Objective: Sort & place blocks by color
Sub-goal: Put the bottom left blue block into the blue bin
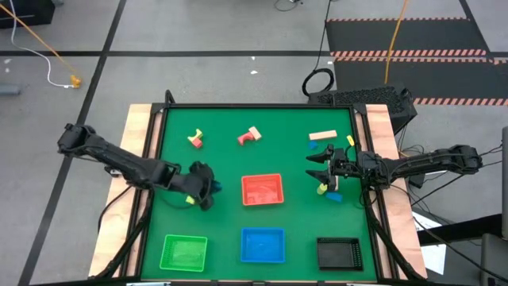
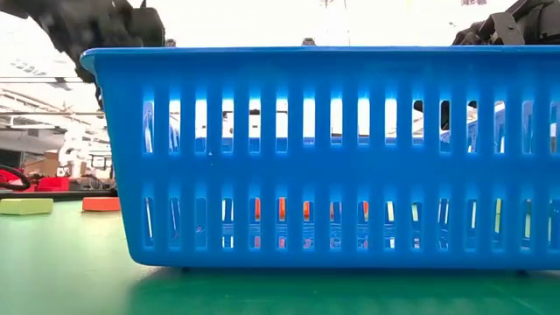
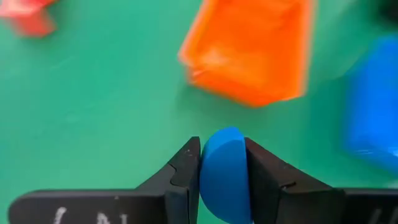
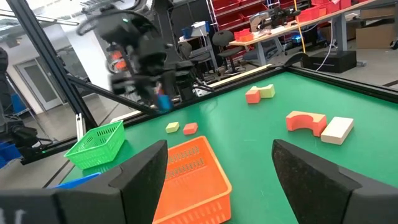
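My left gripper (image 1: 208,189) hovers left of the red tray (image 1: 262,191), shut on a blue rounded block (image 3: 224,171); the right wrist view shows it off the table (image 4: 163,101). My right gripper (image 1: 316,167) is open, right of the red tray, holding nothing (image 4: 217,174). On the green table lie a yellow and pink pair (image 1: 194,139), a pink arch with a tan piece (image 1: 250,135), a tan bar (image 1: 322,136), a small yellow block (image 1: 349,141), and yellow and blue pieces (image 1: 329,192) under the right arm. My left gripper pinches the blue rounded block between its two fingers (image 3: 183,171), one on its flat side, the other on its curved side, and its curved edge (image 3: 221,134) sticks out past the fingertips. The block is lifted clear of the table.
Green tray (image 1: 184,252), blue tray (image 1: 263,245) and black tray (image 1: 340,253) stand in a row along the near edge. The blue tray's slotted wall (image 2: 332,149) fills the low view. A yellow block (image 4: 172,127) and a red one (image 4: 190,128) lie below the left gripper.
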Robot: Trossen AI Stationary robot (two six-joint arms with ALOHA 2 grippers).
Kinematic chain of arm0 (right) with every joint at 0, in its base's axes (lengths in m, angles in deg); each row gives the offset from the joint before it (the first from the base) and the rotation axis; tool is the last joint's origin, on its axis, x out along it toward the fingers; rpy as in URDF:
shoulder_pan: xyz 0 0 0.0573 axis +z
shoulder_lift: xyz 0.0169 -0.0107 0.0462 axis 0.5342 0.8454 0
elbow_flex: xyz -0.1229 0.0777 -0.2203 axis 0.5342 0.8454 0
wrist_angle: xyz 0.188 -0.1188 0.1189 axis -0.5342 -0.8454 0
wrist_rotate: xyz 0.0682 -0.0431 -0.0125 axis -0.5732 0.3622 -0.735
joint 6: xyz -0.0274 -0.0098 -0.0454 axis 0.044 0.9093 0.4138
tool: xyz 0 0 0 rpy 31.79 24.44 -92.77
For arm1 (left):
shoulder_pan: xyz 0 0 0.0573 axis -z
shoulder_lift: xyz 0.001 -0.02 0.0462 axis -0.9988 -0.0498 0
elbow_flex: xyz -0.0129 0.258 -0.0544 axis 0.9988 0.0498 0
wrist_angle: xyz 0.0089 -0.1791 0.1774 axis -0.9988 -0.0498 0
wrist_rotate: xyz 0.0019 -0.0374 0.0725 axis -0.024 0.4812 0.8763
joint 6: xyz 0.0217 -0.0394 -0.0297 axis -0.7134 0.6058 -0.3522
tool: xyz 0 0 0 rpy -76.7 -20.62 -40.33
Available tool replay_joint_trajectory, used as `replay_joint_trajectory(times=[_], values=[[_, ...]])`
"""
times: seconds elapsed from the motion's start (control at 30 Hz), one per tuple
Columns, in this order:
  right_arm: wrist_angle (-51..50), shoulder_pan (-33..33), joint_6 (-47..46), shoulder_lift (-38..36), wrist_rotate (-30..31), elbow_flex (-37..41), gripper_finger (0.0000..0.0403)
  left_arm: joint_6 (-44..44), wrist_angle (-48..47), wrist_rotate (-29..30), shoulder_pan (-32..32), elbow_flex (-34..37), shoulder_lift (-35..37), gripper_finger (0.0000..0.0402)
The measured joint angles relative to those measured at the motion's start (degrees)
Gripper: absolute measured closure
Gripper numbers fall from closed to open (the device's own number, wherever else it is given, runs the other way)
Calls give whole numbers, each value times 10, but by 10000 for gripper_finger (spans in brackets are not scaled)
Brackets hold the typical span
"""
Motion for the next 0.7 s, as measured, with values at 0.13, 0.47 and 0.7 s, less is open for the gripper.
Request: replay_joint_trajectory(times=[0.13,0.47,0.7], values=[[0,0,0,0,0,0,121,21,81,27,59,0,0,312],[0,0,0,0,0,0,121,48,262,99,183,0,-60,312],[0,0,0,0,0,0,121,124,284,117,224,-23,-129,312]])
